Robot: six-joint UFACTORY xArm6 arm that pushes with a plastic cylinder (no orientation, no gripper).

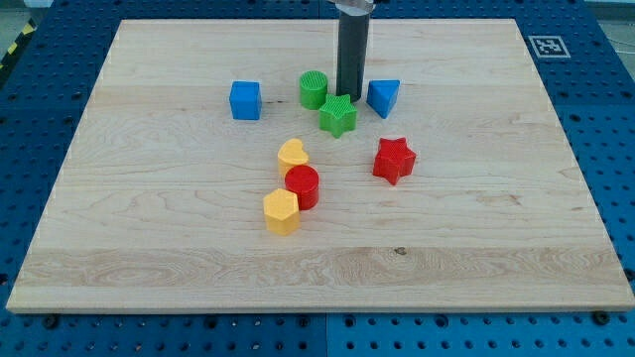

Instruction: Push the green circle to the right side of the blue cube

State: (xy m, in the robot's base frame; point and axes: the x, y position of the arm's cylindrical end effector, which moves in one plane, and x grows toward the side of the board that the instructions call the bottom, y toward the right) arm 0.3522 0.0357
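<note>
I see even, bright light over the wooden board (149,228) — no glare on it, and its grain reads sharply right to the edges. The blocks cast only faint, short shadows. The dark rod (351,55) looks crisp too — no motion blur, no visible edge distortion.

1. My tip (348,96) sits in the narrow gap btwn green circle (314,89) and blue triangle (383,97), touching green star (338,115).
2. Bare board btwn circle and blue cube (245,100).
</note>
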